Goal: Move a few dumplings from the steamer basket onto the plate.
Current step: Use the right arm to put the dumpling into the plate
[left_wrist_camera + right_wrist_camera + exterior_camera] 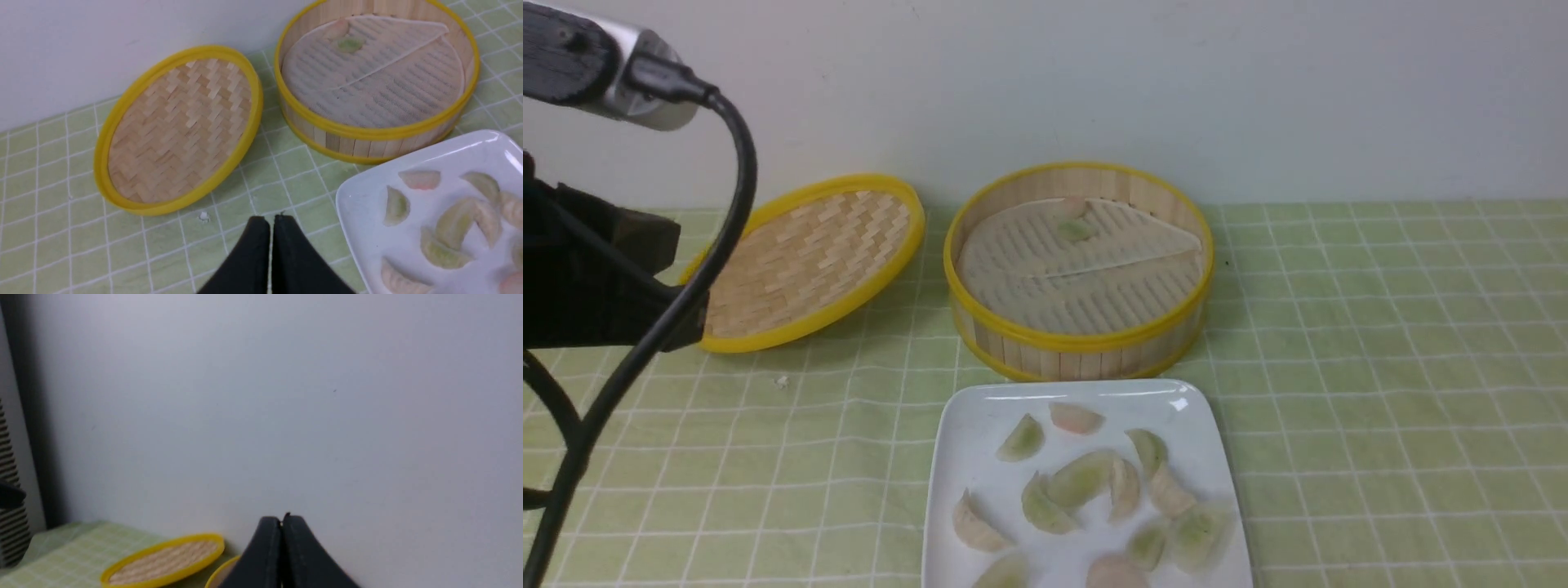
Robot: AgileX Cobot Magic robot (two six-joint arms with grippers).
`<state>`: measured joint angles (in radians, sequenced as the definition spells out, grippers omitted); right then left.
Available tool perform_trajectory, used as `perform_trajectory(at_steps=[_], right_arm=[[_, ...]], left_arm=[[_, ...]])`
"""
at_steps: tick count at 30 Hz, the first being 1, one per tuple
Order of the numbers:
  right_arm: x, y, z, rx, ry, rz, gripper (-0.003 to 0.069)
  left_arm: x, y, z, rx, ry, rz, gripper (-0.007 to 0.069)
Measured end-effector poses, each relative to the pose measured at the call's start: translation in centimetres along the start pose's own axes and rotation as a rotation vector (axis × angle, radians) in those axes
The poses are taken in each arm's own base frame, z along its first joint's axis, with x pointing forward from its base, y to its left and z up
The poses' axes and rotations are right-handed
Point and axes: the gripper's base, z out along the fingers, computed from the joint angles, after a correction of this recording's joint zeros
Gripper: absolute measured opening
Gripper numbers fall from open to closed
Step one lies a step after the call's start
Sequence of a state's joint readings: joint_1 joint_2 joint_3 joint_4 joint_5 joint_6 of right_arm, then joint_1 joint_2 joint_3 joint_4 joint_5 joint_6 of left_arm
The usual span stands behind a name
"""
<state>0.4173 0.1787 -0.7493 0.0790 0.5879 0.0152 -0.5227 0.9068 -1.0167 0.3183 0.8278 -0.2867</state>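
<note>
Two dumplings point(349, 44) lie well apart from the left gripper point(271, 219).

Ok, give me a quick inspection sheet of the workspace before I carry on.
Surface: green checked cloth, flat.
Job's things: steamer basket open, two dumplings at its far side; plate in front of it holds many more.
Clutter: woven lid tilted, left of the basket; small white crumb on the cloth.
End effectors: left end effector shut, empty; right end effector shut, empty, facing the wall.
Cables: black cable hanging by the left arm.
Surroundings: plain white wall.
</note>
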Motion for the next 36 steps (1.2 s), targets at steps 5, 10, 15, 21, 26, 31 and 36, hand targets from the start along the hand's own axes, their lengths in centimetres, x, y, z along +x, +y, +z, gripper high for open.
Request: perform_trajectory(at_steps=[5, 10, 15, 21, 26, 31, 36], right_arm=[[4.8, -0.7, -1.8, 0.042, -0.106, 0.04, -0.0015], [5.8, -0.9, -1.2, 0.043, -0.107, 0.106, -0.0015], [5.8, -0.9, -1.2, 0.044, -0.11, 0.11, -0.0015], [5.8, -0.9, -1.2, 0.044, -0.111, 0.111, -0.0015], [5.8, -0.9, -1.2, 0.044, -0.111, 0.111, -0.0015], [5.8, -0.9, -1.2, 0.044, -0.112, 0.111, -0.0015], [5.8, -0.9, -1.2, 0.044, -0.112, 0.111, -0.0015]], left_arm=[[0.1, -0.2, 0.7, 0.001, 0.016, 0.006, -0.0006], [0.1, -0.3, 0.8, 0.012, 0.013, -0.001, -0.0006], [0.7, -0.1, 0.1, 0.013, 0.026, -0.012, -0.0006], [3.5, 0.6, -3.6, 0.068, -0.134, -0.057, -0.0006], [7.1, 1.2, -6.0, 0.102, -0.31, -0.073, -0.0006], [9.1, 1.7, -7.7, 0.112, -0.403, -0.088, -0.0006], [9.9, 2.0, -8.8, 0.115, -0.453, -0.097, -0.0006]])
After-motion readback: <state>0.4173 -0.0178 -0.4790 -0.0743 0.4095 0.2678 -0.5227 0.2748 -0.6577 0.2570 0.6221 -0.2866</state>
